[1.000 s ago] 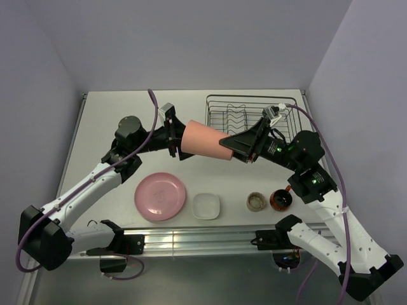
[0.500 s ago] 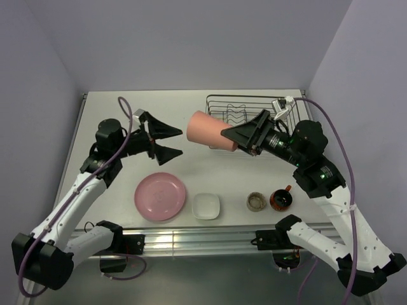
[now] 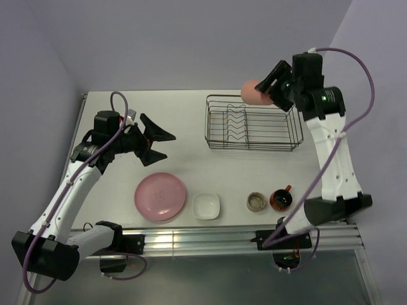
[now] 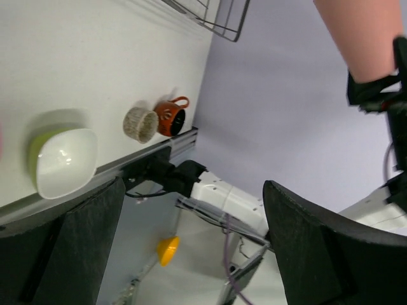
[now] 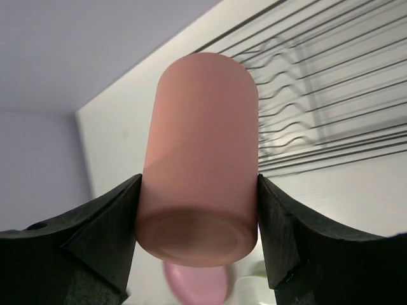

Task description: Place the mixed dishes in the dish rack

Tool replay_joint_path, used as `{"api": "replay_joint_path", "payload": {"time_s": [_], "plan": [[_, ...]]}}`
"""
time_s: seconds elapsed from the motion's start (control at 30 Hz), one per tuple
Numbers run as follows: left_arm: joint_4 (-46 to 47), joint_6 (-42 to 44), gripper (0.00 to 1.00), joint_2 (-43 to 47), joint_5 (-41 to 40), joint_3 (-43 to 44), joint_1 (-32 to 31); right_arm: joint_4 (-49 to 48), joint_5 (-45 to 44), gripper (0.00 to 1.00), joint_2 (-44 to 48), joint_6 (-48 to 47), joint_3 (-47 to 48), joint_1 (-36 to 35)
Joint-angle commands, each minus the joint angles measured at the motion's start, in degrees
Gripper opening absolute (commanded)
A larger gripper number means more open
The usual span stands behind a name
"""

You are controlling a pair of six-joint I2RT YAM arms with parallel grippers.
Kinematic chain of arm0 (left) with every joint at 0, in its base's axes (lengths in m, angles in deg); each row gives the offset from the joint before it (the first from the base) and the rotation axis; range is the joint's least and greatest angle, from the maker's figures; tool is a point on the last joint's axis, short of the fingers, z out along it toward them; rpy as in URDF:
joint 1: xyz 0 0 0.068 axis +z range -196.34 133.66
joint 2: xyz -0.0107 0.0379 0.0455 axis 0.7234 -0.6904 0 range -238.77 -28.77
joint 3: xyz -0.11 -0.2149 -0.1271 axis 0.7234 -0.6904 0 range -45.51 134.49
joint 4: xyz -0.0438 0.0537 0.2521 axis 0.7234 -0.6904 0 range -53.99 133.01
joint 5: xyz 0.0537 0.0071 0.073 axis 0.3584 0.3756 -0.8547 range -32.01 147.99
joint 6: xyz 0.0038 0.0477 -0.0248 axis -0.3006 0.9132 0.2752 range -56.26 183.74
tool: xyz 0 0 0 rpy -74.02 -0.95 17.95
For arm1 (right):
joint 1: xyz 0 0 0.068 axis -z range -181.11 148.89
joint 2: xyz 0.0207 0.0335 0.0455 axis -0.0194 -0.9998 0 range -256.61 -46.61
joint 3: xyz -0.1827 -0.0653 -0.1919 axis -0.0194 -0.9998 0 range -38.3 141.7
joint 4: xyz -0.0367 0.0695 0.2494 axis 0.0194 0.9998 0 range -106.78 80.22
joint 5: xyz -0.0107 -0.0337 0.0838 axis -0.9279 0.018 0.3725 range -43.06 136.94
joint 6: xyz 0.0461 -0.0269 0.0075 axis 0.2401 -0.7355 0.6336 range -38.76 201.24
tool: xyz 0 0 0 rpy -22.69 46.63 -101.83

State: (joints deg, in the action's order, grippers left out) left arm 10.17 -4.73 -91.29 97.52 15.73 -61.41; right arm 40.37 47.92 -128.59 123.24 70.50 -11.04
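My right gripper [image 3: 268, 90] is shut on the tall salmon-pink tumbler [image 3: 254, 93] and holds it high above the back edge of the black wire dish rack [image 3: 252, 123]. In the right wrist view the tumbler [image 5: 200, 146] fills the space between both pads [image 5: 105, 241], with the rack's wires [image 5: 324, 95] beyond. My left gripper [image 3: 160, 143] is open and empty over the table's left half. The pink plate [image 3: 160, 196], the bowl [image 3: 206, 205], the speckled cup [image 3: 255, 201] and the dark red mug [image 3: 280, 199] sit in a row near the front edge.
The left wrist view shows the bowl [image 4: 63, 159], the cup [image 4: 140, 124], the mug [image 4: 170, 117], a rack corner [image 4: 216, 16] and the tumbler [image 4: 362, 38]. An aluminium rail [image 3: 210, 241] runs along the table's front edge. Walls close in on both sides.
The left gripper let go of the tumbler and pulled back to the left, open. The right arm swung the tumbler back, from mid-table to above the rack's rear.
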Motion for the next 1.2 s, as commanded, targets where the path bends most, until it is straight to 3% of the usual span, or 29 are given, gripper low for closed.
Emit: {"api": "replay_joint_path", "payload": {"time_s": [0.0,0.2,0.43,0.7,1.17], "plan": [[-8.0,8.3,0.96,-0.7,-3.5,3.5,0.0,10.3,-9.3,0.00,-6.4,-5.8,9.7,2.5],[-10.2,10.7,0.94,-0.9,-4.2,1.3,-0.4,14.7,-12.0,0.00,-18.1,-6.6,18.7,7.7],[-13.6,14.7,0.93,-3.4,-6.7,4.9,-2.0,21.0,-12.0,0.00,-29.4,-5.9,27.2,12.3],[-17.2,18.4,0.92,-3.3,-11.5,7.2,-2.6,20.2,-11.3,0.00,-34.4,-7.4,28.0,16.0],[-16.2,18.8,0.91,-6.5,-10.8,8.2,-3.7,10.4,-7.7,0.00,-41.8,-7.9,24.8,17.5]]}}
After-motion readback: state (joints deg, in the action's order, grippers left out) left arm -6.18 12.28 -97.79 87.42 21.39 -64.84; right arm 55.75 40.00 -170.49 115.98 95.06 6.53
